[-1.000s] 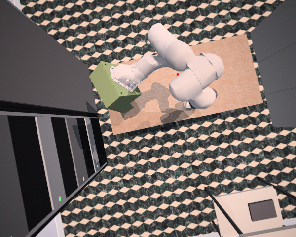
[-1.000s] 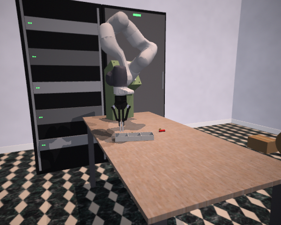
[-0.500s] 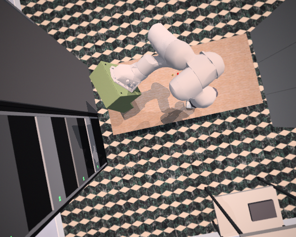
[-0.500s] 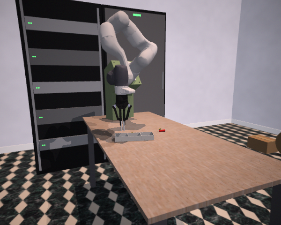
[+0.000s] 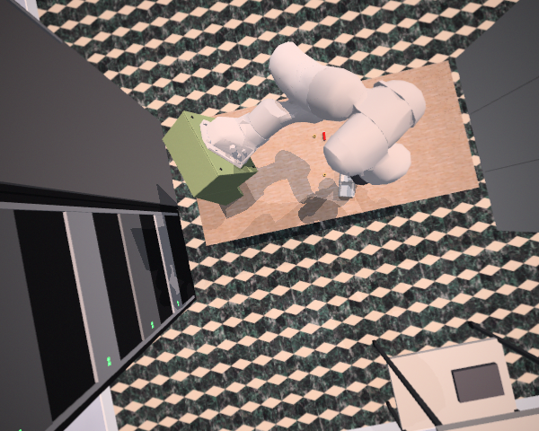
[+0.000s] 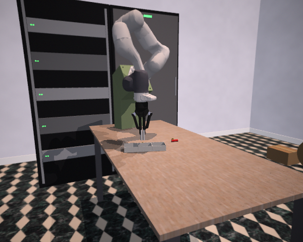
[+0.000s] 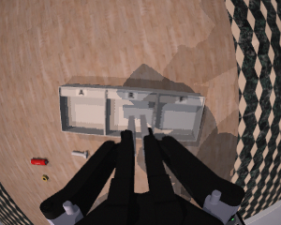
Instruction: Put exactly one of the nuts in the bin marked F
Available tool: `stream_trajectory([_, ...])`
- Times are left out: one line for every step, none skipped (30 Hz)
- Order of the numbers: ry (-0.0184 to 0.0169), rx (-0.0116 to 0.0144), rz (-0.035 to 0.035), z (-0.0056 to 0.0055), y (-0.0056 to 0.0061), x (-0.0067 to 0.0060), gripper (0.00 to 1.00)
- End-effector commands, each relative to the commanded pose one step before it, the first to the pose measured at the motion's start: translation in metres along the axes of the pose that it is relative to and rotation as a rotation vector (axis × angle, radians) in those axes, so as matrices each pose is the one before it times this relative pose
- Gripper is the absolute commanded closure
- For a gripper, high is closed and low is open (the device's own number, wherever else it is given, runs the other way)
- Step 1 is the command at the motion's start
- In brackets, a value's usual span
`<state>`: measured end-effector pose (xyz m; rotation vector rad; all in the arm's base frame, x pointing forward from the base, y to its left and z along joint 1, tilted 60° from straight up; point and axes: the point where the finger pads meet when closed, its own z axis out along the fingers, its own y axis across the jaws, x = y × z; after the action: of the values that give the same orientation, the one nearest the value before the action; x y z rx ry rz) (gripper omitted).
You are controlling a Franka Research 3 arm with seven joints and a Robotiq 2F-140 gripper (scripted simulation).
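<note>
Tool (image 6: pixel 142 135) (image 7: pixel 137 124) shut, empty; small brass-coloured nut (image 5: pixel 314 136) (image 7: pixel 45 178) at 8 o'clock in wrist view.

Best lift clear of the grey 3-compartment bin block (image 5: pixel 346 191) (image 6: pixel 158 148) (image 7: pixel 107 112), open, then straddle 1 nut squarely.

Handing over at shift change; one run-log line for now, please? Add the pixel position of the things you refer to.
gripper (image 6: pixel 142 139) (image 7: pixel 137 124): shut, nothing held | F bin (image 5: pixel 347 190) (image 6: pixel 131 149) (image 7: pixel 180 118): no nut visible | brass nut (image 5: pixel 313 136) (image 7: pixel 45 178): on table (image 5: pixel 446 139) (image 6: pixel 211 179) (image 7: pixel 28 61), beside red cylinder (image 5: pixel 324 136) (image 6: pixel 174 140) (image 7: pixel 38 161)
</note>
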<state>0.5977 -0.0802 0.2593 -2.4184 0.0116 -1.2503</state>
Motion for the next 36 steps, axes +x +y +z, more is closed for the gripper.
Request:
stream_trajectory([0.01620,-0.00975,0.07259,-0.00052,-0.01335,0.00366,0.95])
stream_trajectory([0.00000,0.00000,0.00000,0.00000,0.00000,0.00000,0.95])
stream_trajectory([0.00000,0.00000,0.00000,0.00000,0.00000,0.00000,0.95])
stream_trajectory([0.00000,0.00000,0.00000,0.00000,0.00000,0.00000,0.95])
stream_trajectory([0.00000,0.00000,0.00000,0.00000,0.00000,0.00000,0.95])
stream_trajectory([0.00000,0.00000,0.00000,0.00000,0.00000,0.00000,0.95])
stream_trajectory([0.00000,0.00000,0.00000,0.00000,0.00000,0.00000,0.95])
stream_trajectory([0.00000,0.00000,0.00000,0.00000,0.00000,0.00000,0.95])
stream_trajectory([0.00000,0.00000,0.00000,0.00000,0.00000,0.00000,0.95])
stream_trajectory([0.00000,0.00000,0.00000,0.00000,0.00000,0.00000,0.95])
stream_trajectory([0.00000,0.00000,0.00000,0.00000,0.00000,0.00000,0.95])
stream_trajectory([0.00000,0.00000,0.00000,0.00000,0.00000,0.00000,0.95])
stream_trajectory([0.00000,0.00000,0.00000,0.00000,0.00000,0.00000,0.95])
stream_trajectory([0.00000,0.00000,0.00000,0.00000,0.00000,0.00000,0.95])
stream_trajectory([0.00000,0.00000,0.00000,0.00000,0.00000,0.00000,0.95])
stream_trajectory([0.00000,0.00000,0.00000,0.00000,0.00000,0.00000,0.95])
stream_trajectory([0.00000,0.00000,0.00000,0.00267,0.00000,0.00000,0.95])
stream_trajectory([0.00000,0.00000,0.00000,0.00267,0.00000,0.00000,0.95])
stream_trajectory([0.00000,0.00000,0.00000,0.00267,0.00000,0.00000,0.95])
stream_trajectory([0.00000,0.00000,0.00000,0.00267,0.00000,0.00000,0.95])
stream_trajectory([0.00000,0.00000,0.00000,0.00000,0.00000,0.00000,0.95])
stream_trajectory([0.00000,0.00000,0.00000,0.00000,0.00000,0.00000,0.95])
stream_trajectory([0.00000,0.00000,0.00000,0.00267,0.00000,0.00000,0.95])
stream_trajectory([0.00000,0.00000,0.00000,0.00267,0.00000,0.00000,0.95])
stream_trajectory([0.00000,0.00000,0.00000,0.00267,0.00000,0.00000,0.95])
stream_trajectory([0.00000,0.00000,0.00000,0.00267,0.00000,0.00000,0.95])
stream_trajectory([0.00000,0.00000,0.00000,0.00267,0.00000,0.00000,0.95])
stream_trajectory([0.00000,0.00000,0.00000,0.00267,0.00000,0.00000,0.95])
stream_trajectory([0.00000,0.00000,0.00000,0.00267,0.00000,0.00000,0.95])
stream_trajectory([0.00000,0.00000,0.00000,0.00267,0.00000,0.00000,0.95])
stream_trajectory([0.00000,0.00000,0.00000,0.00267,0.00000,0.00000,0.95])
stream_trajectory([0.00000,0.00000,0.00000,0.00267,0.00000,0.00000,0.95])
stream_trajectory([0.00000,0.00000,0.00000,0.00267,0.00000,0.00000,0.95])
stream_trajectory([0.00000,0.00000,0.00000,0.00267,0.00000,0.00000,0.95])
stream_trajectory([0.00000,0.00000,0.00000,0.00267,0.00000,0.00000,0.95])
stream_trajectory([0.00000,0.00000,0.00000,0.00007,0.00000,0.00000,0.95])
